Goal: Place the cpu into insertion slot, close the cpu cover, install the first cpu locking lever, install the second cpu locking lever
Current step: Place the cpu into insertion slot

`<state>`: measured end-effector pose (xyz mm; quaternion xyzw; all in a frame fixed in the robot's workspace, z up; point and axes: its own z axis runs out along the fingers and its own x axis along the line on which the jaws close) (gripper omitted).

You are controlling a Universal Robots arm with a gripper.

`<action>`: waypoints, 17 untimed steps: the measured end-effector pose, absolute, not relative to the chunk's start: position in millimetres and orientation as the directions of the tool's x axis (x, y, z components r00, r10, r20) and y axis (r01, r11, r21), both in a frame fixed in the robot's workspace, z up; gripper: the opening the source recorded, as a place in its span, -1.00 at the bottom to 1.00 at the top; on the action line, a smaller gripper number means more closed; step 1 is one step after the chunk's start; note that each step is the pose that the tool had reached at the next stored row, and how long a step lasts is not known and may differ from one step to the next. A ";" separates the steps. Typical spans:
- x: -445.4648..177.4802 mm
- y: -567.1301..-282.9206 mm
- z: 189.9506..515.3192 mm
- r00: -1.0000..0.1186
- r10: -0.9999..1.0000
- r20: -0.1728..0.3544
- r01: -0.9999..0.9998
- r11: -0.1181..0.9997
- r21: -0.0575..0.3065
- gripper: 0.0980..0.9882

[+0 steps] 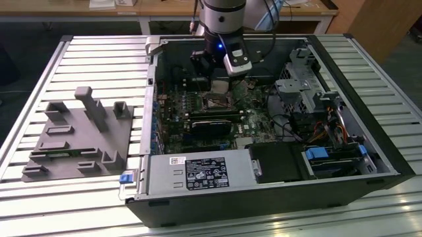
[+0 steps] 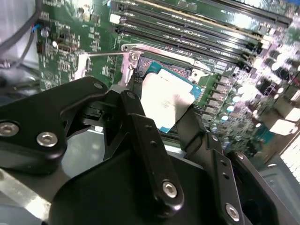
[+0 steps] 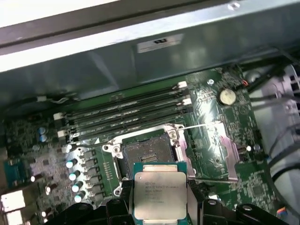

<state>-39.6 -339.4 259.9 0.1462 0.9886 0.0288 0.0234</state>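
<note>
Gripper: black, matte, jointed metal links with bright round screw heads; jaws pinching the cpu by two opposite edges, one black finger on each side in the second wrist view.

Cpu: flat square chip; dull silvery-grey metal top with rounded corners, set on a green-blue rim; held level over the circuit board, partly above the insertion slot and not seated in it.

Insertion slot: square socket, dark finely textured centre left bare, thin bright metal rim with small screws at the corners; set in the green circuit board.

Cpu cover: thin silvery frame with a large window, swung open and lying beside the slot on the board; two thin wire levers run along its edges, unlatched.

Memory slots: long narrow black rails in parallel rows on the far side of the slot.

Capacitors: small upright cylinders with shiny tops, ranked beside the slot.

Coin battery: round, flat, pale metal.

Computer case: black open box lying on its side, grey sheet-metal inner walls; arm reaching down into it, silver-grey and cylindrical.

Fixture block: grey, matte, with upright pegs and recesses; on the exterior view's left, well apart from the case.

Table: ribbed aluminium slats.
</note>
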 end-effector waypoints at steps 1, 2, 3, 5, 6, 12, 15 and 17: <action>-39.5 -339.4 259.9 -0.951 0.308 -0.038 0.305 0.950 0.064 0.00; -39.5 -339.4 259.8 -0.945 0.325 -0.038 0.322 0.945 0.064 0.00; -39.5 -339.4 259.7 -0.939 0.342 -0.038 0.339 0.939 0.064 0.00; -39.5 -339.4 259.5 -0.926 0.375 -0.038 0.372 0.926 0.064 0.00; -39.5 -339.4 259.4 -0.920 0.391 -0.038 0.388 0.919 0.064 0.00; -39.5 -339.4 258.8 -0.873 0.485 -0.038 0.483 0.873 0.064 0.00; -39.5 -339.4 258.5 -0.846 0.532 -0.038 0.529 0.846 0.064 0.00; -39.5 -339.4 258.3 -0.827 0.561 -0.038 0.558 0.827 0.064 0.00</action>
